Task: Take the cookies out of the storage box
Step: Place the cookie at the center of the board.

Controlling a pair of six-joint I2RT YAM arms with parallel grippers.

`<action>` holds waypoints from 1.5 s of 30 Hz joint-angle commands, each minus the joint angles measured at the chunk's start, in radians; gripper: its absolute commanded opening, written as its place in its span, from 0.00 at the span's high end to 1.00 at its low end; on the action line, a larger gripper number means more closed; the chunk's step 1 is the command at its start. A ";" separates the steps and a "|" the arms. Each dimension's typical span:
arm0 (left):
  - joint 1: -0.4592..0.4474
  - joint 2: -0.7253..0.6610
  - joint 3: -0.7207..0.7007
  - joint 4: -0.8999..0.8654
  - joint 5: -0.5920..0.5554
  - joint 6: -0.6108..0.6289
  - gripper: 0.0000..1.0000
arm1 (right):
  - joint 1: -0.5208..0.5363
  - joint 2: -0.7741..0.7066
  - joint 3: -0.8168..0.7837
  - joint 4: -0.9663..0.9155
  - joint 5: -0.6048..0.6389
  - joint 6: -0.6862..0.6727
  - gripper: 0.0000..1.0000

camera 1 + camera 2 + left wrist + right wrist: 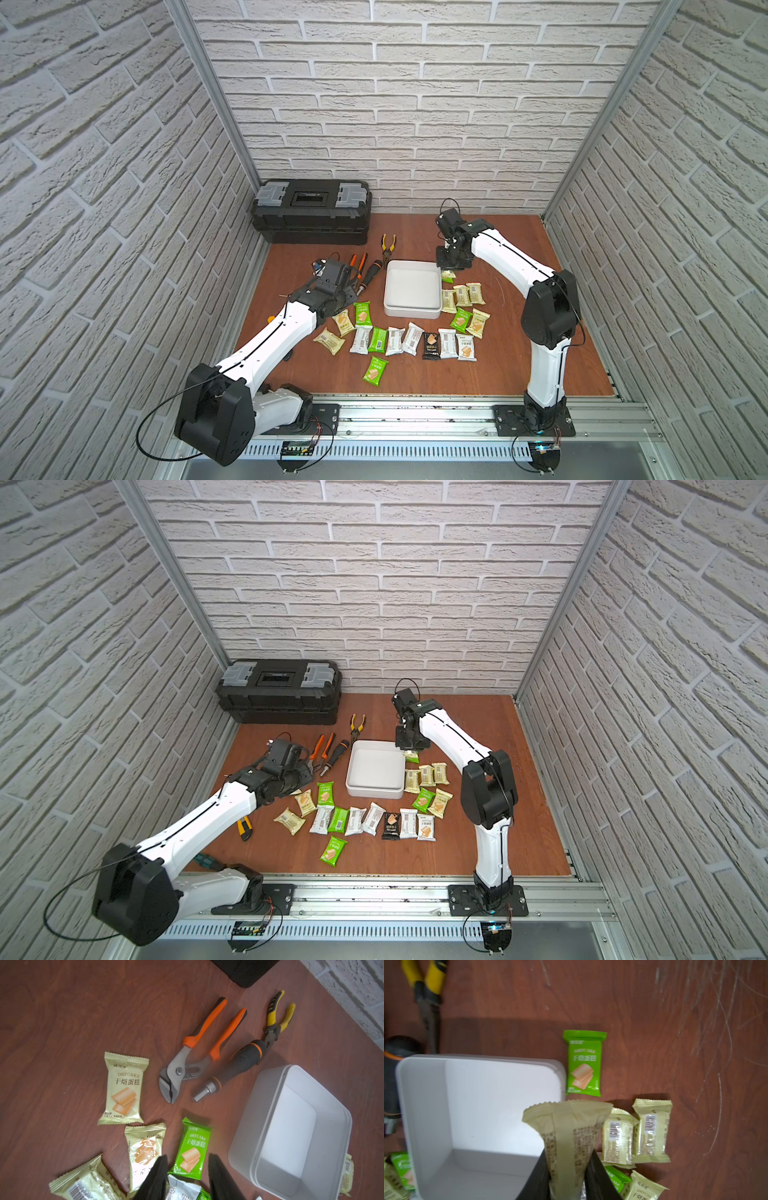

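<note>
**Top views.** The storage box (411, 309) stands mid-tabletop (519, 353). In both top views every cookie packet (395, 340) but one lies on the tabletop outside it, in a row before its near wall and a cluster on its right. The right pincer (450, 269) hangs at the box's far right corner with a pale yellow packet (448, 275) in its grip. A black toolbox (311, 216) sits at the far left.

**Left wrist view.** The left pincer (188, 1157) stands spread and holds nothing. It is above a green packet (193, 1151) lying flat just beside the box. Orange pliers (199, 1043), a screwdriver (234, 1068) and yellow pliers (278, 1014) lie beyond.

**Right wrist view.** The right pincer pinches the pale yellow packet, raised over the box's corner. A second green packet (583, 1064) lies flat on the tabletop just beside the box's outer wall.
</note>
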 commanded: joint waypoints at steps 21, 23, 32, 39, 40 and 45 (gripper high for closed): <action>0.026 -0.094 -0.043 -0.073 -0.098 -0.026 0.58 | -0.100 0.206 0.087 0.036 0.044 -0.048 0.46; 0.026 -0.091 -0.038 -0.071 -0.104 -0.018 0.58 | -0.099 0.142 0.041 0.059 0.038 -0.043 0.42; 0.036 -0.221 -0.062 -0.036 -0.389 0.067 0.45 | -0.104 -0.457 -0.529 0.481 0.272 -0.072 0.42; 0.083 -0.342 -0.168 0.067 -0.465 0.262 0.28 | -0.113 -0.672 -0.795 0.618 0.463 -0.091 0.42; 0.090 -0.344 -0.176 0.079 -0.473 0.293 0.25 | -0.116 -0.702 -0.845 0.680 0.486 -0.103 0.41; 0.223 -0.310 -0.206 0.147 -0.416 0.403 0.15 | -0.140 -0.720 -1.089 1.082 0.534 -0.297 0.33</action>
